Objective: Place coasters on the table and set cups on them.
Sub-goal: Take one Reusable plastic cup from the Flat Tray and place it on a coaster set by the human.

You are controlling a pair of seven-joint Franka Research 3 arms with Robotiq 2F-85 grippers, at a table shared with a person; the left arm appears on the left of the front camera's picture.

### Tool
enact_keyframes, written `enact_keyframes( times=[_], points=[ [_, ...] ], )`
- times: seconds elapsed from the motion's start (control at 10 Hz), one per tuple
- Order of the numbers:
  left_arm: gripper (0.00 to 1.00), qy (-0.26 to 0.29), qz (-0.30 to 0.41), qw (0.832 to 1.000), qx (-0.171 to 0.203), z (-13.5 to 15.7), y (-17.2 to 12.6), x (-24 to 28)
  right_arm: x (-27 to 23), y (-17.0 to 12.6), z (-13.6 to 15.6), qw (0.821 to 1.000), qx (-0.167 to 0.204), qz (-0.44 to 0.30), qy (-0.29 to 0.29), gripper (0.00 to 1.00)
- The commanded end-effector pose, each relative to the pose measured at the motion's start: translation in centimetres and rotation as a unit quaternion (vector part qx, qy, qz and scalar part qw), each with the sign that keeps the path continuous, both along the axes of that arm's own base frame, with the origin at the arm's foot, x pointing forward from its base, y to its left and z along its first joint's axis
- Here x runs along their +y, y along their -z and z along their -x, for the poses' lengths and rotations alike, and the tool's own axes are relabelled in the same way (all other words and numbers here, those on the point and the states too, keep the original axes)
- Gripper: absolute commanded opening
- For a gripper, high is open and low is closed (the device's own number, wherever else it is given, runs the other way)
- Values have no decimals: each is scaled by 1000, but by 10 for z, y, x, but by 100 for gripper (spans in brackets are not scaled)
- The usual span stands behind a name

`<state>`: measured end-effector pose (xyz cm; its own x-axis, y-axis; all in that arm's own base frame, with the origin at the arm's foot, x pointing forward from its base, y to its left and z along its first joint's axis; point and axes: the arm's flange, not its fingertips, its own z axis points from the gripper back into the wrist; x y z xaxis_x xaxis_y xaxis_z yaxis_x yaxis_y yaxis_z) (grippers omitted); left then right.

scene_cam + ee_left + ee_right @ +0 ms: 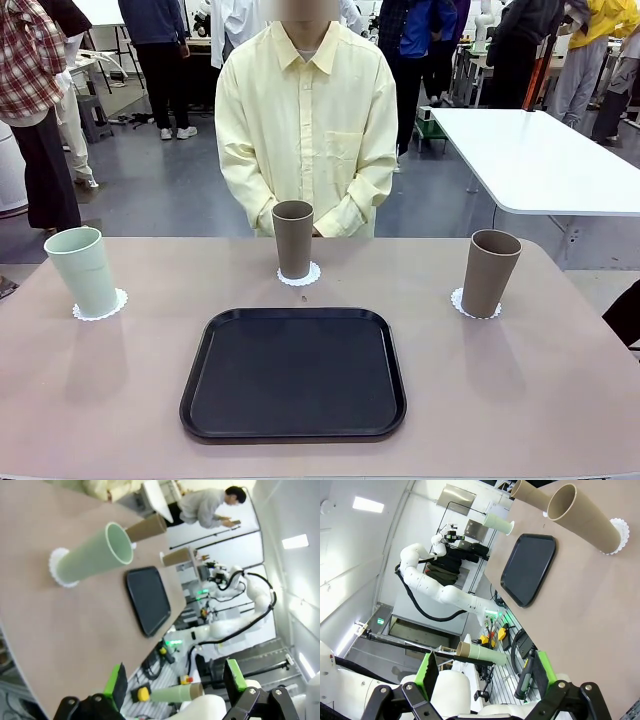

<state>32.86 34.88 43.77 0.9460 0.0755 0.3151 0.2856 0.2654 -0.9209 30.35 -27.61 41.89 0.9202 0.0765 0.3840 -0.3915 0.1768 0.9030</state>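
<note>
Three cups [293, 238] upright on coasters [299, 275], black tray [293, 374] bare, both grippers [175, 682] [482, 672] wide

Robot lab: white arm [435, 587], workbenches

A black rounded-square tray [293, 375] lies empty, a person in a pale yellow shirt [306, 130] standing behind.

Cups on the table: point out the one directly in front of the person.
The middle taupe cup, standing on its coaster just beyond the black tray. The mint cup stands far left, the other taupe cup far right.
</note>
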Motion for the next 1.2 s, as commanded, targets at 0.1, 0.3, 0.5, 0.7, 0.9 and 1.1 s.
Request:
enact_keyframes(
  times=[0.1, 0.3, 0.5, 0.7, 0.9, 1.1],
  points=[
    [100, 8, -21, 1000, -8, 1, -6, -11, 1, -2, 0, 1000, 3, 0, 0, 100],
    [100, 2, 0, 1000, -1, -1, 0, -1, 1, -2, 0, 1000, 3, 0, 0, 100],
    [100, 2, 0, 1000, -1, -1, 0, -1, 1, -2, 0, 1000, 3, 0, 0, 100],
    [100, 2, 0, 1000, -1, -1, 0, -1, 1, -2, 0, 1000, 3, 0, 0, 100],
    [100, 2, 0, 1000, -1, -1, 0, -1, 1, -2, 0, 1000, 3, 0, 0, 100],
    [100, 2, 0, 1000, -1, -1, 0, -1, 1, -2, 0, 1000, 3, 0, 0, 100]
  ],
)
